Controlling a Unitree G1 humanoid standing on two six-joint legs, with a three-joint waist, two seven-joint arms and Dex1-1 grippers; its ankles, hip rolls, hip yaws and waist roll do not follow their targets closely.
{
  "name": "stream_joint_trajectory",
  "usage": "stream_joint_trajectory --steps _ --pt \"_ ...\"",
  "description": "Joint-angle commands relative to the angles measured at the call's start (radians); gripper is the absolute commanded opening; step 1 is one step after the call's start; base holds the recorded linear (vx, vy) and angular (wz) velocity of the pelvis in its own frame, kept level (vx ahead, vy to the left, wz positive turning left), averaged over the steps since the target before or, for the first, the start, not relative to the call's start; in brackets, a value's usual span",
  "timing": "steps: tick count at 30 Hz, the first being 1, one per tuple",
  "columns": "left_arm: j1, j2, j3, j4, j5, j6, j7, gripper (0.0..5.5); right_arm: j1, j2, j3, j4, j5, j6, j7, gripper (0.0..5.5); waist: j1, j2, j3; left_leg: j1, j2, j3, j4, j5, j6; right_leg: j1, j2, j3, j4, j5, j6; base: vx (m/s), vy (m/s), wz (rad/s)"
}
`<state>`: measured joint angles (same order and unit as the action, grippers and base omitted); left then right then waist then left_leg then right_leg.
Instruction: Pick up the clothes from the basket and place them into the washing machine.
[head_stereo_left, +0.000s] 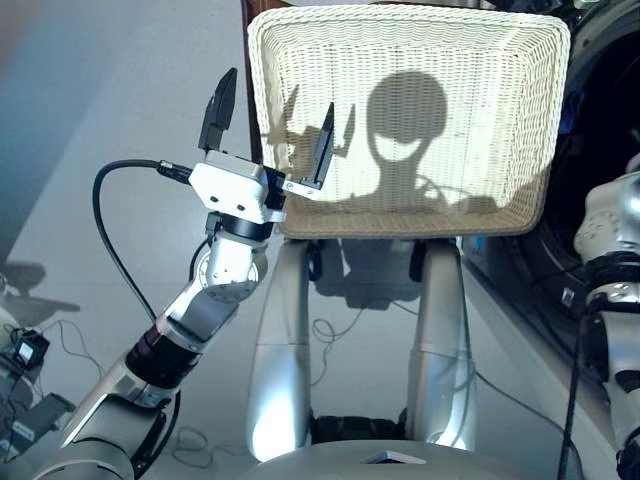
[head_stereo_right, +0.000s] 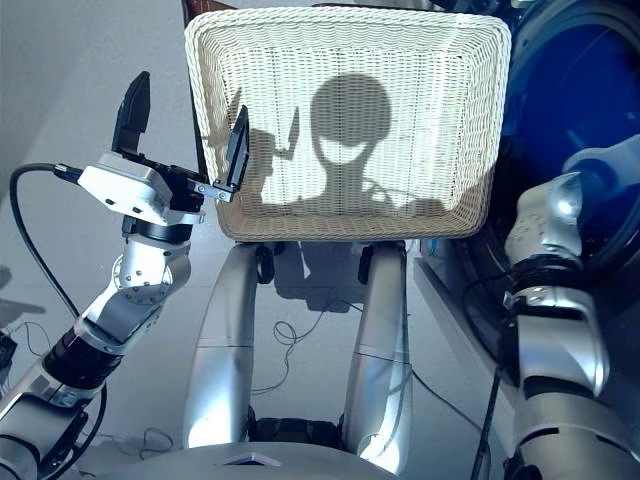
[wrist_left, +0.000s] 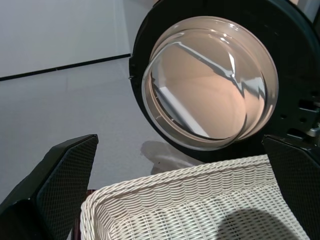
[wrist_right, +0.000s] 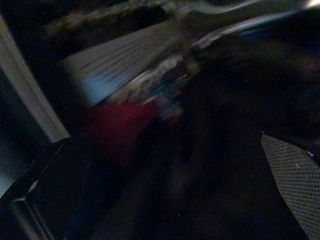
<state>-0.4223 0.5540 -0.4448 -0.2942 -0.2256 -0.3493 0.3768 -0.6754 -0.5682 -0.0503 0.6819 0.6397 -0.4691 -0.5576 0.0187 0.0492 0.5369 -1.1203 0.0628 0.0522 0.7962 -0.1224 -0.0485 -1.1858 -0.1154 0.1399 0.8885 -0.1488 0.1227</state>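
Left end effector (head_stereo_left: 270, 125): nearest the lens, fingers spread wide and empty, hovering at the basket's left edge, likely just idle.
Basket (head_stereo_left: 520, 210): centre, wicker bare, no clothes left inside.
Door (wrist_left: 210, 80): swung open beyond the basket.
Washing machine (head_stereo_right: 590, 120): far right, porthole dark.
Right end effector (wrist_right: 165, 175): deep in the drum; released or clenched, can't tell.
Clothes (wrist_right: 120, 125): red patch glimpsed inside the drum.

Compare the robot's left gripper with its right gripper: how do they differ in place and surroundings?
The left gripper is raised over the near left corner of the empty basket, fingers spread, in daylight; the right gripper sits inside the washing machine, in the dark near red cloth. Both have black textured fingers.
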Motion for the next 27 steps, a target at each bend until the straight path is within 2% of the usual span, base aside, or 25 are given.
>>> stream_joint_trajectory --steps 1,6,7,10,14,17,19,22,27 --pt "0.03 -0.03 0.054 -0.105 0.002 -0.046 -0.008 5.5 0.069 0.044 0.049 -0.166 -0.099 -0.061 0.021 5.5 -0.018 -0.021 -0.017 0.034 -0.02 0.038 0.018 -0.054 0.023 0.063 0.028 -0.105 -0.082 0.021 -0.052 0.0 0.0 0.0" --pt "0.047 -0.029 0.061 -0.091 0.005 -0.045 -0.021 5.5 0.162 0.084 0.142 -0.358 -0.15 -0.058 0.124 5.5 -0.026 -0.027 -0.017 0.043 -0.02 0.041 0.007 -0.045 0.025 0.07 0.026 -0.105 -0.088 0.027 -0.051 0.0 0.0 0.0" --pt "0.054 -0.029 0.062 -0.084 0.006 -0.047 -0.026 5.5 0.199 0.098 0.167 -0.42 -0.124 -0.068 0.178 5.5 -0.028 -0.028 -0.017 0.048 -0.02 0.042 -0.001 -0.04 0.024 0.075 0.025 -0.108 -0.094 0.029 -0.05 0.0 0.0 0.0" --pt "0.071 -0.02 0.056 -0.072 0.001 -0.052 -0.048 5.5 0.242 0.089 0.197 -0.482 -0.127 -0.066 0.239 5.5 -0.031 -0.026 -0.017 0.06 -0.019 0.039 -0.01 -0.035 0.024 0.087 0.023 -0.109 -0.099 0.03 -0.048 0.0 0.0 0.0" --pt "0.089 0.01 0.057 -0.049 0.1 -0.04 -0.033 5.5 0.287 0.102 0.205 -0.548 -0.15 -0.083 0.262 5.5 -0.033 -0.018 -0.017 0.092 -0.02 0.038 -0.028 -0.033 0.024 0.113 0.022 -0.112 -0.103 0.026 -0.045 0.0 0.0 0.0" --pt "0.105 0.014 0.056 -0.035 0.115 -0.044 -0.036 5.5 0.314 0.096 0.205 -0.577 -0.164 -0.086 0.272 5.5 -0.034 -0.018 -0.017 0.119 -0.019 0.037 -0.039 -0.031 0.023 0.139 0.02 -0.113 -0.109 0.027 -0.043 0.0 0.0 0.0" --pt "0.139 0.002 0.044 0.023 0.059 -0.059 -0.083 5.5 0.353 0.066 0.212 -0.601 -0.163 -0.09 0.323 5.5 -0.037 -0.019 -0.017 0.18 -0.021 0.038 -0.076 -0.023 0.02 0.197 0.018 -0.116 -0.136 0.031 -0.038 0.03 -0.01 -0.013" --pt "0.164 0.005 0.033 0.077 0.039 -0.065 -0.122 5.5 0.388 0.066 0.218 -0.561 -0.16 -0.081 0.34 5.5 -0.038 -0.02 -0.017 0.244 -0.024 0.039 -0.121 -0.015 0.018 0.256 0.017 -0.121 -0.169 0.037 -0.034 0.042 -0.007 -0.025" --pt "0.259 -0.098 0.039 0.36 -0.102 -0.055 -0.237 5.5 0.497 0.085 0.251 -0.374 -0.181 -0.027 0.412 5.5 -0.043 -0.034 -0.048 0.466 -0.046 0.022 -0.292 0.029 0.002 0.489 0.009 -0.146 -0.339 0.078 -0.014 0.151 -0.049 0.007"
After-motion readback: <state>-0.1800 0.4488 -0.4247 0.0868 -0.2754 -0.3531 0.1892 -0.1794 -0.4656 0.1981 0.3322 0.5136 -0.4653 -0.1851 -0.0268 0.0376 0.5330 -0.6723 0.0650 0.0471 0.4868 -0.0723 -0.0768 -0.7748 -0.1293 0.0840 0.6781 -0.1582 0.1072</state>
